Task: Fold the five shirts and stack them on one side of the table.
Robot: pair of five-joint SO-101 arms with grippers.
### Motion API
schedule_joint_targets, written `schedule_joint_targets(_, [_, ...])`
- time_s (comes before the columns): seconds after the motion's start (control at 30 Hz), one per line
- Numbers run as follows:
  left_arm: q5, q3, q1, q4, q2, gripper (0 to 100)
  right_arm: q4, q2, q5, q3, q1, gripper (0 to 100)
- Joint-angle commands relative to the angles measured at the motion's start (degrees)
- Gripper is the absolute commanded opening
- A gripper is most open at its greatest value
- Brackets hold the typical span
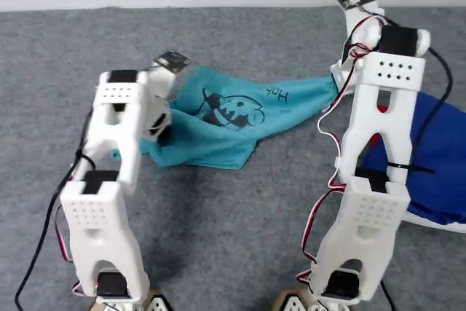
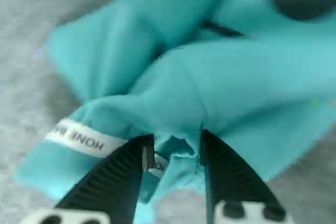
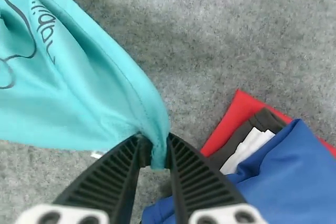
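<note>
The soft teal shirt with a dark cartoon print (image 1: 226, 118) lay stretched over the grey felt worktop (image 1: 240, 209). The left gripper (image 2: 176, 142) was still part open over one bunched end, the right gripper (image 3: 156, 142) pinched the other. Both needed to pull gently and evenly so it would lie flat.

High cam behind me, looks down over table (image 1: 240, 209), 2 wrist cams v. close, aimed past my fingers (image 2: 118, 174), all 3 share teal shirt (image 1: 218, 129)
</note>
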Motion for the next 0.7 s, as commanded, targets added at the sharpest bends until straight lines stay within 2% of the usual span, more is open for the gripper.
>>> schedule_joint_targets(0.0, [-0.9, -7.0, -4.0, -4.3, 2.3, 15, 2.2, -4.6, -0.7, -0.4, -0.7, 0.9])
schedule_joint_targets(0.13, [-0.5, -16.8, -6.0, -5.3, 4.8, 14, 2.2, -4.6, -0.7, -0.4, -1.2, 0.9])
schedule_joint_targets(0.3, [-0.5, -27.1, -6.2, -3.6, 5.0, 9, 2.2, -4.6, -0.7, -0.4, -1.2, 0.9])
schedule_joint_targets(0.67, [-0.7, -41.5, -2.5, 16.0, 5.0, 9, 2.2, -4.7, -0.6, -0.4, -0.5, 0.9])
